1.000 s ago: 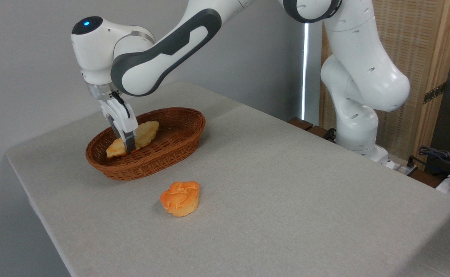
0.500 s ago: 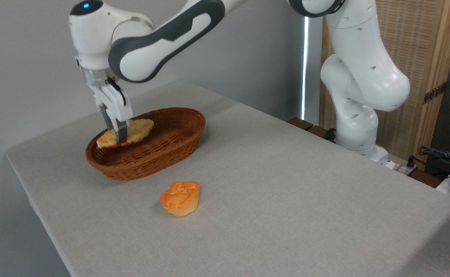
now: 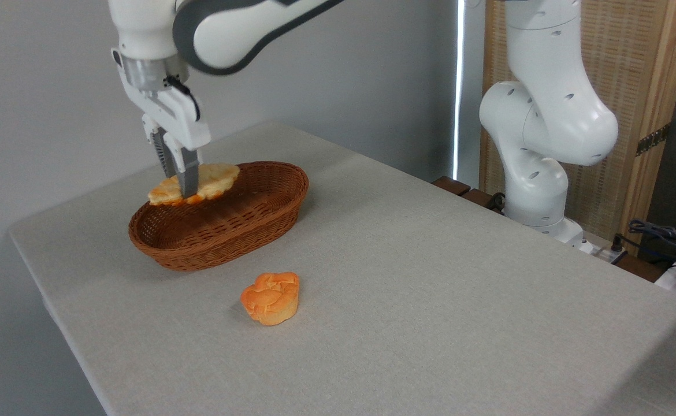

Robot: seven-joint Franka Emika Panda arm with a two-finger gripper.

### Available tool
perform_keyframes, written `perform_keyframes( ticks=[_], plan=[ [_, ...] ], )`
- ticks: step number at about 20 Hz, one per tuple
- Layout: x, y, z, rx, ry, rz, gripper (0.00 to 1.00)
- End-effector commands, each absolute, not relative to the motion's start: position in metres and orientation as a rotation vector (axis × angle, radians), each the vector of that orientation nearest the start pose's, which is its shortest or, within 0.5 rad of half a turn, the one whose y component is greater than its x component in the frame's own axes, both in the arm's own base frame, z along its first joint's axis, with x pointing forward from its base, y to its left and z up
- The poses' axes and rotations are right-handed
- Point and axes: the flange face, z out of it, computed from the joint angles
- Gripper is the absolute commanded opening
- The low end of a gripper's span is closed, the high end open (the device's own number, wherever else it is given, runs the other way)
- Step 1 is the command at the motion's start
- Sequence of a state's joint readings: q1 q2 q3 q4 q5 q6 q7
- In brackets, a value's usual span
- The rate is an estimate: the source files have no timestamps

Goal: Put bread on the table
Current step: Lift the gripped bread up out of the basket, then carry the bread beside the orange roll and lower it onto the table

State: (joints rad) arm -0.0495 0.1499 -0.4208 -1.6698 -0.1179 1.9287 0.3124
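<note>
Change since earlier: risen pincer (image 3: pixel 185 186) and bread (image 3: pixel 195 184), both higher than a second ago, when the pastry lay down inside the basket (image 3: pixel 222 225); now it hangs level with the far rim.
Pincer: pointing straight down, fingers drawn close together and clamped on the middle of the bread; one grey fingertip crosses the front of the pastry.
Bread: flat, pale golden, leaf-shaped, held roughly level with its long axis running from 9 o'clock to 3 o'clock; lifted clear of the basket floor, above the basket's far left part.
Basket: brown oval wicker, resting on the worktop (image 3: pixel 430 277) toward its 10 o'clock corner.
Bun: deep-orange, muffin-shaped bun (image 3: pixel 271 297) sitting on the bare worktop at 5 o'clock from the basket, apart from it.
Worktop: light grey-beige cloth surface with rounded corners.
Arm: white with dark grey panels, its base at the worktop's 2 o'clock edge.
Writing: no readable text or brand marks.
</note>
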Motion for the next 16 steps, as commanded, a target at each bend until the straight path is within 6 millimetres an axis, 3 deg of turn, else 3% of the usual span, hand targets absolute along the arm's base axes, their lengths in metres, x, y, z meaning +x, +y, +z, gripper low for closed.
perform_keyframes(
  ticks=[1, 6, 9, 13, 16],
  plan=[
    [0.551, -0.224, 0.553, -3.040, 1.223, -0.164, 0.40],
    [0.553, -0.149, 0.563, -2.978, 1.297, -0.129, 0.40],
    [0.543, -0.128, 0.554, -2.921, 1.394, -0.096, 0.40],
    [0.524, -0.114, 0.526, -2.860, 1.512, 0.003, 0.40],
    [0.506, -0.092, 0.510, -2.811, 1.610, 0.057, 0.45]
  ],
)
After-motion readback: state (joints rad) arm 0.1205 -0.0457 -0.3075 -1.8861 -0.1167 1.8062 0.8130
